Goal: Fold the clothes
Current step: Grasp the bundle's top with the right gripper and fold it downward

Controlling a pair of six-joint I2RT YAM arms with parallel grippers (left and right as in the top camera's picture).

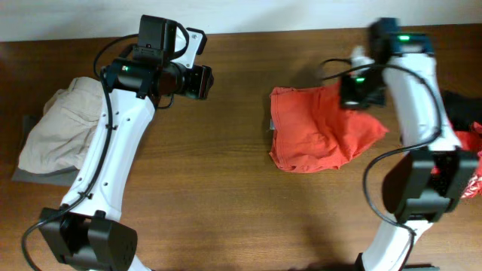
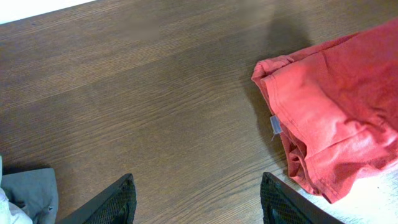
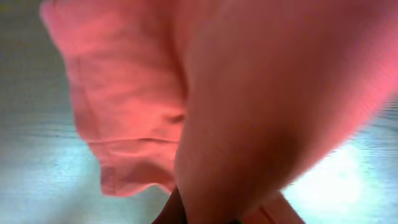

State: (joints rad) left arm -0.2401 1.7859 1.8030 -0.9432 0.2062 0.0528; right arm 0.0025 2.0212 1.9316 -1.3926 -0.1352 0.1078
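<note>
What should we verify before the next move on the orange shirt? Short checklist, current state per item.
1. Grip: right end effector shut on the orange-red shirt, cloth fills its wrist view: ok.
2. Layers in that grip, one or several: cannot tell.
3. Free arm: left end effector open, holding nothing, above bare table: ok.
4. Shirt lying flat: not ok, it is bunched and creased.
5. Path from the left end effector to the shirt's near edge free of other items: ok.
6. The beige garment lies apart from the shirt: ok.
</note>
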